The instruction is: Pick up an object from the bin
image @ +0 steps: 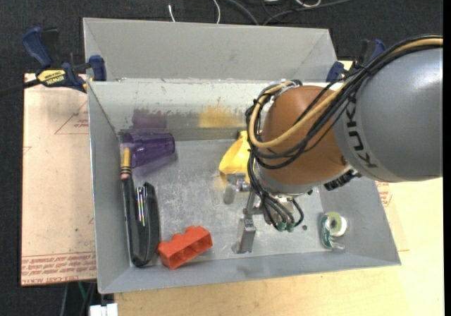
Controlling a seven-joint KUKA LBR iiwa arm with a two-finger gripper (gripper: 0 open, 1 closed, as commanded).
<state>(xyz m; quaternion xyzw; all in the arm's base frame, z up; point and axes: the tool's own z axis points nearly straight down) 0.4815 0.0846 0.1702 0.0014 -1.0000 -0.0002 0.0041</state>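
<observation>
Grey arm point(394, 124) in from the right, white letters "KUK" readable on its side, the rest cut off. The gripper point(244, 235) hangs low over bare bin point(211, 50) floor near the front wall; spread or closed, can't tell from here. A yellow thing point(235, 158) sits just behind it, half under the wrist. An orange toy brick point(184, 246) is near on the left and a small tape roll point(332, 226) on the right.
</observation>
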